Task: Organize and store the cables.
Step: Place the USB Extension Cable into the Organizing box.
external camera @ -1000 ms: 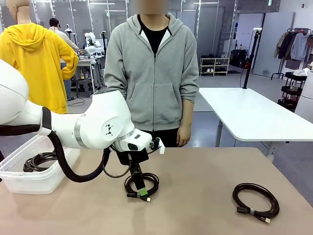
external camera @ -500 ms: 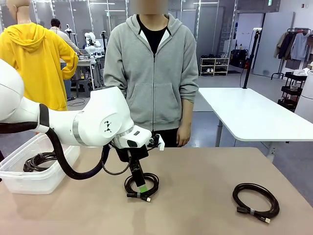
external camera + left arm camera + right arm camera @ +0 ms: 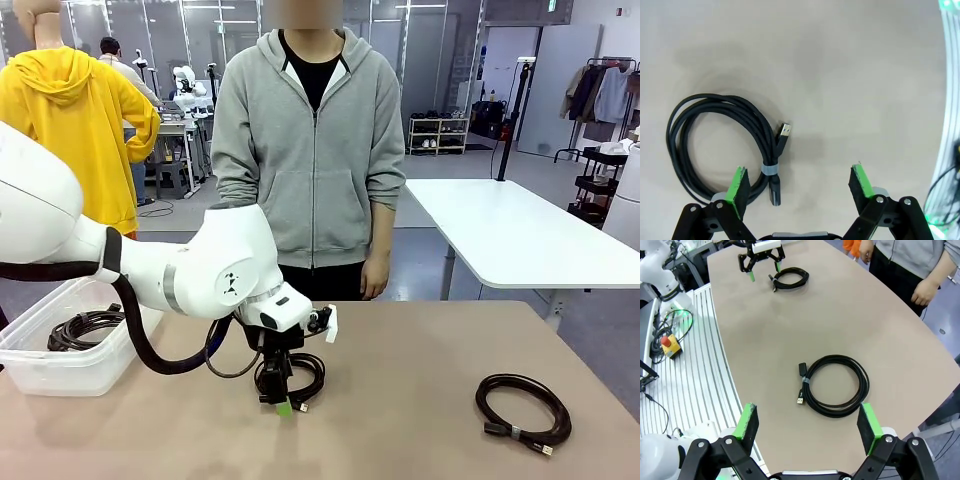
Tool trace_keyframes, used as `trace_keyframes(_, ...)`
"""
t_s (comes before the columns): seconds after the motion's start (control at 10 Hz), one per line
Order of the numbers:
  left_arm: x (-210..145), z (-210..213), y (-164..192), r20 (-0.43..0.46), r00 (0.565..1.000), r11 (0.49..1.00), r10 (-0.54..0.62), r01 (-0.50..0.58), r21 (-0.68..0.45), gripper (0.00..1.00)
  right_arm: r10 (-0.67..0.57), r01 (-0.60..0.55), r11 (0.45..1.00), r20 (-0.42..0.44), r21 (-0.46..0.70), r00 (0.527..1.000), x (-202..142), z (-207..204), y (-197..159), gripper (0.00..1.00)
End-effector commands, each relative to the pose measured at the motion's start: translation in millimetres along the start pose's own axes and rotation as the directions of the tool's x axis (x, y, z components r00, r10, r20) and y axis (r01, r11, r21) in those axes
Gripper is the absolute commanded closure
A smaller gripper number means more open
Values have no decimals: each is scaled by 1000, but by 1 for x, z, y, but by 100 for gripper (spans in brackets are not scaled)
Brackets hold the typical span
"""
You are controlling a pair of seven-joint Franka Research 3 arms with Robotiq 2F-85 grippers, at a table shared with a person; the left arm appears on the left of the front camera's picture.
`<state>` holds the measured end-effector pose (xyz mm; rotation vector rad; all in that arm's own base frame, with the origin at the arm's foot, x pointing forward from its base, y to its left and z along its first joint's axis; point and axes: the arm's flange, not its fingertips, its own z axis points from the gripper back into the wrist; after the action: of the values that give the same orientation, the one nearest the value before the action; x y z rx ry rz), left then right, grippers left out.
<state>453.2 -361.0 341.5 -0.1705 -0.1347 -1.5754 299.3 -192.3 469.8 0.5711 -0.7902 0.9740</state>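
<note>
Here: black cable [image 3: 715, 102], round coil, grey tie [image 3: 769, 169]; left gripper [image 3: 800, 183] agape above.

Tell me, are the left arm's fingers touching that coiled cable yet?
Not yet. In the left wrist view one green finger overlaps the cable, but it is still above it.

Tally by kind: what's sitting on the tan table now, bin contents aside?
Coiled black cables, loose: 2 (one at the open left end effector, one farther right)
Clear plastic storage bin: 1
Total: 3
</note>
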Motion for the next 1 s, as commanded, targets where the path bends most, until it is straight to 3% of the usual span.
trace_keyframes(0.0, -1, -9, 13, -2, 997, 996, -83, 83, 19, 0, 11, -12, 1000, 11, 4, 1000, 0, 0, -1, 0)
trace_keyframes(0.5, -7, -37, 23, -44, 998, 998, -48, 49, 28, 0, 11, -12, 1000, 11, 4, 1000, 0, 0, -1, 0)
trace_keyframes(0.6, -8, -40, 24, -42, 998, 998, -47, 48, 32, 13, 11, -12, 1000, 11, 4, 1000, 0, 0, -1, 0)
trace_keyframes(0.9, -7, -42, 24, -57, 997, 998, -46, 48, 32, 100, 11, -12, 1000, 11, 4, 1000, 0, 0, -1, 0)
